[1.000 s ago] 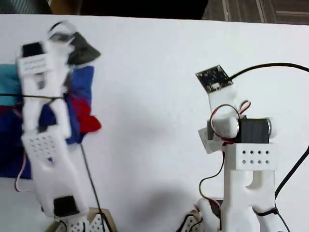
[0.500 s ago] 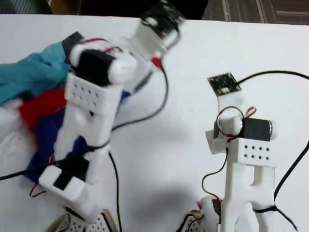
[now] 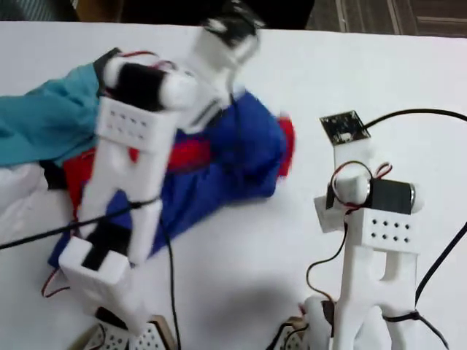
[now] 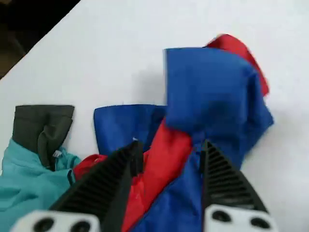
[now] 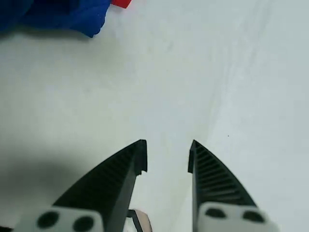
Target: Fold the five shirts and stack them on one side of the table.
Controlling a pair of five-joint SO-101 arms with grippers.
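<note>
Blue-and-red shirt (image 3: 241,153) is bunched mid-table, not flat. In the high view its long axis runs diagonally, from the near-left under the left arm up toward table centre. The red end (image 3: 287,142) is the loose one and points at the right arm (image 3: 372,233).

Left gripper (image 4: 169,150) is open and empty over the shirt, with red and blue cloth beyond the gap between the jaws. Right gripper (image 5: 166,154) is unclenched with nothing in it, over bare table (image 3: 365,65). The shirt's edge lies ahead of it, near but apart.

Judgement: the right arm is nearer the loose end, so pulling the shirt out flat likely falls to that side. Teal shirt (image 3: 44,124) touches it at far-left.
</note>
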